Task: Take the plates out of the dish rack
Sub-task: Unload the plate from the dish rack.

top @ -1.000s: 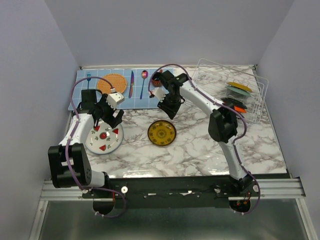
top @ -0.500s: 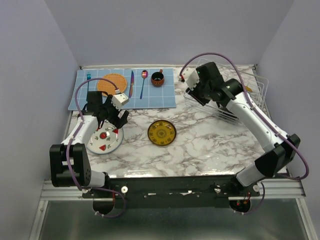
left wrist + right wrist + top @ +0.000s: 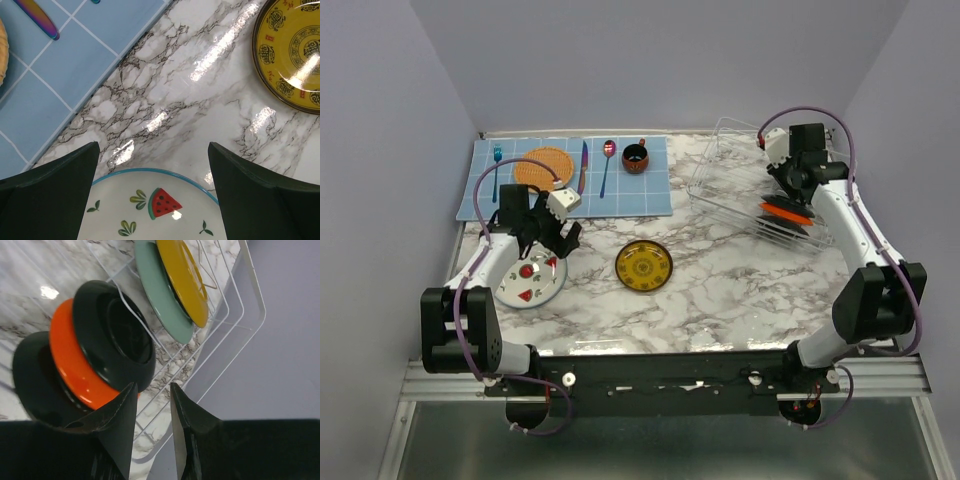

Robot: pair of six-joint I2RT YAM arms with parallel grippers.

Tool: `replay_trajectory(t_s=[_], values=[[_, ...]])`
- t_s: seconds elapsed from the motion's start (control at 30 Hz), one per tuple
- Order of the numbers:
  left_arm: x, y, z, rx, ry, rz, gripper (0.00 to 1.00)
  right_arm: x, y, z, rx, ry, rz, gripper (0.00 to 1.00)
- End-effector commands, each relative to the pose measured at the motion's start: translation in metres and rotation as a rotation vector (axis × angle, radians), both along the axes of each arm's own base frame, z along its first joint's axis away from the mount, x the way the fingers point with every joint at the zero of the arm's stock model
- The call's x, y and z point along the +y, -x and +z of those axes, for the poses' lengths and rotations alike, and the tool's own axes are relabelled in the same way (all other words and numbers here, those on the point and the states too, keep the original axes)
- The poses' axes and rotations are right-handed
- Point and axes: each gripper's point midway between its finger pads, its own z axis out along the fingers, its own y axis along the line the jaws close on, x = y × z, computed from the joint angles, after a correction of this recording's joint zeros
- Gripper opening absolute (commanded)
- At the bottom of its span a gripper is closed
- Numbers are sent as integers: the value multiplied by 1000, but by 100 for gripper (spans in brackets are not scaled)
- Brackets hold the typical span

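The white wire dish rack [image 3: 705, 185] stands at the back right. Upright in it are a glossy black plate [image 3: 115, 337], an orange-red plate [image 3: 70, 365], another black piece [image 3: 32, 380], a pale green plate [image 3: 162, 290] and a mustard-yellow plate [image 3: 182, 277]. My right gripper [image 3: 151, 386] hangs over the rack [image 3: 254, 277], open a little, its fingertips just beside the black plate's rim with nothing between them. A white plate with red wedges [image 3: 528, 280] and a yellow patterned plate [image 3: 643, 266] lie flat on the table. My left gripper [image 3: 152, 145] is wide open over the white plate's [image 3: 150, 205] far rim.
A blue placemat [image 3: 650, 195] at the back left carries an orange woven disc [image 3: 548, 167], a fork [image 3: 497, 158], a knife [image 3: 583, 168], a spoon [image 3: 607, 160] and a dark cup [image 3: 635, 158]. Walls close in the table on three sides; the rack sits near the right wall.
My right arm has swung from beside the placemat across to the right and now hangs over the plates in the rack. The left gripper has barely shifted above the white plate.
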Motion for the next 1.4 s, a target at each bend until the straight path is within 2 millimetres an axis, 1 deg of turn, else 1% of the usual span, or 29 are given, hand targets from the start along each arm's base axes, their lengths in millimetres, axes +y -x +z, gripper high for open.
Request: replay_trajectory(t_s=[0.0, 0.13, 0.2, 0.27, 0.3, 0.37, 0.4, 0.43, 0.53, 0.57, 0.6, 0.63, 0.67, 0.7, 0.73, 0.8, 0.83, 0.87, 1.07, 1.2, 1.37], values=[[-12, -3, 3, -15, 12, -18, 99, -29, -20, -10, -32, 60, -6, 40], [-15, -4, 2, -13, 14, -21, 99, -33, -17, -19, -1, 41, -4, 40], [-14, -4, 1, -10, 8, -20, 99, -30, -12, -24, 24, 21, 7, 40], [-14, -3, -1, -8, -1, -16, 99, -27, -5, -19, 26, -4, 12, 39], [-13, -3, -1, -13, -6, -18, 99, -19, 2, -21, 51, -41, 28, 39], [-13, -3, -4, -8, -14, -21, 99, -12, 11, -12, 55, -80, 45, 39], [-12, -3, -5, -4, -16, -20, 99, -5, 20, -13, 81, -120, 61, 39], [-12, -3, -6, -5, -20, -22, 99, -1, 24, -12, 86, -136, 72, 39], [-12, -5, -6, 0, -20, -19, 99, 6, 42, -19, 118, -167, 92, 39], [-12, -6, -8, 5, -21, -20, 99, 6, 47, -17, 116, -167, 92, 39], [-13, -6, -9, 6, -21, -20, 99, 6, 57, -26, 148, -168, 90, 39], [-13, -9, -7, 1, -22, -18, 99, 9, 61, -28, 155, -170, 97, 39], [-13, -9, -10, 10, -22, -16, 99, 11, 65, -30, 160, -169, 101, 39], [-13, -9, -10, 12, -20, -16, 99, 17, 70, -29, 154, -190, 126, 39], [-13, -11, -9, 9, -21, -15, 99, 18, 76, -36, 173, -191, 128, 39], [-13, -12, -10, 13, -22, -14, 99, 25, 83, -37, 170, -192, 145, 39], [-13, -14, -8, 9, -21, -11, 99, 27, 89, -44, 191, -193, 149, 39], [-13, -15, -8, 12, -21, -9, 99, 31, 92, -47, 196, -190, 159, 39], [-16, -15, -5, 13, -14, -12, 99, 30, 96, -59, 210, -178, 155, 36], [-15, -13, -6, 11, -22, -11, 99, 23, 91, -63, 199, -141, 142, 35], [-14, -9, -6, 11, -28, -16, 99, 22, 85, -61, 187, -128, 140, 34]])
